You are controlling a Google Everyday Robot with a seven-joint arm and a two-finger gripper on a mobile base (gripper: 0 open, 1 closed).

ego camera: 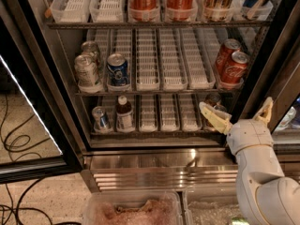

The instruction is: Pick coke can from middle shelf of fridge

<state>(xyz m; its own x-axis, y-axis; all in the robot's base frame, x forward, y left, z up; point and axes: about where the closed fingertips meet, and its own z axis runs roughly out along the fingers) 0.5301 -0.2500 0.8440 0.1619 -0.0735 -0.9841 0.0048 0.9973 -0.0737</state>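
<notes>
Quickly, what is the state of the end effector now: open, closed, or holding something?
End effector: open, holding nothing, at lower right, below the front coke can.

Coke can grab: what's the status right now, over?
Gripper open, empty, low right, below the middle shelf. Coke can untouched at that shelf's right end, second red can behind it. No obstacle in front of it.

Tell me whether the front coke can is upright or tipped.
Upright: the coke can stands silver top up on the middle shelf. The open pincer hovers below it.
</notes>
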